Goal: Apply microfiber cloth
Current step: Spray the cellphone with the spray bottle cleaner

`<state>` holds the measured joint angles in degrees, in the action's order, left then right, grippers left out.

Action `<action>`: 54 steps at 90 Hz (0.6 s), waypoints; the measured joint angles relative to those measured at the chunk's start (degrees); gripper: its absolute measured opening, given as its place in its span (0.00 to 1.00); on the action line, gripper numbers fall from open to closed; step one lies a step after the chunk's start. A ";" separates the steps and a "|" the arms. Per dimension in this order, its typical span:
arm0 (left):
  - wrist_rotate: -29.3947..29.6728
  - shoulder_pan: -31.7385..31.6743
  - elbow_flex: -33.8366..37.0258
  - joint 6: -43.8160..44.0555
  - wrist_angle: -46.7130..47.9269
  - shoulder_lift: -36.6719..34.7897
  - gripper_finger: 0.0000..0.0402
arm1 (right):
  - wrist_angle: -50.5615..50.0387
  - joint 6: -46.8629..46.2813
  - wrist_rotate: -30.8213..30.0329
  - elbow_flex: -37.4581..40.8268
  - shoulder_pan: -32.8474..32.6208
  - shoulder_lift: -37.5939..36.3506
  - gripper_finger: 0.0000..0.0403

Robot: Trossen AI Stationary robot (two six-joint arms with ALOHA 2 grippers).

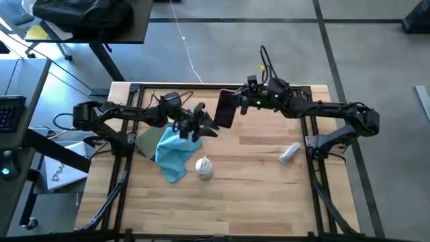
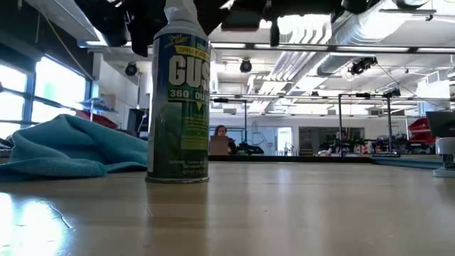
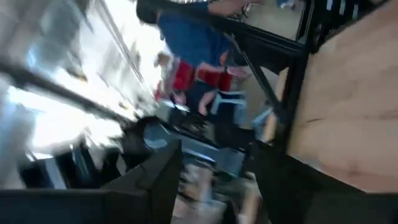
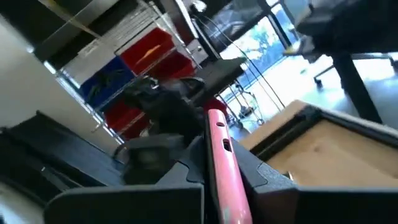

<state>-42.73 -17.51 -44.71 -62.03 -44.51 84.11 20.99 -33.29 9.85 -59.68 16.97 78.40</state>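
Note:
The light-blue microfiber cloth lies crumpled on the wooden table, left of the middle, with no gripper on it. My left gripper hovers open over the cloth's far right corner; its wrist view looks out into the room. My right gripper is at the far middle, shut on a flat dark slab with a pink edge. A spray can stands upright beside the cloth. My right gripper pinches the flat dark slab between its two fingers, which lie on its two broad faces beside the pink edge. The fingers come level from the table's right side. The slab stands on edge, lifted clear of the table.
An olive-green pouch lies partly under the cloth's left side. A small pale bottle lies on its side at the right. The near half of the table is bare wood. A person sits far off in the room.

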 joint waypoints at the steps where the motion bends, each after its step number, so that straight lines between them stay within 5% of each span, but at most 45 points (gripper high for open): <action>1: -0.24 -0.32 0.00 0.97 0.19 -0.31 0.45 | -0.44 0.54 -0.03 -0.13 0.00 -0.19 0.00; 26: -7.16 -12.29 -0.02 32.18 2.11 -4.54 0.45 | -13.40 19.79 -6.66 -0.44 -1.16 -5.88 0.00; 54: -11.55 -16.92 -3.78 56.51 -3.26 2.20 0.45 | -20.12 29.60 -13.53 1.72 -5.18 -5.74 0.00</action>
<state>-54.28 -34.43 -48.49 -5.52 -47.77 86.31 0.86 -3.69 -3.68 -57.96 11.79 72.67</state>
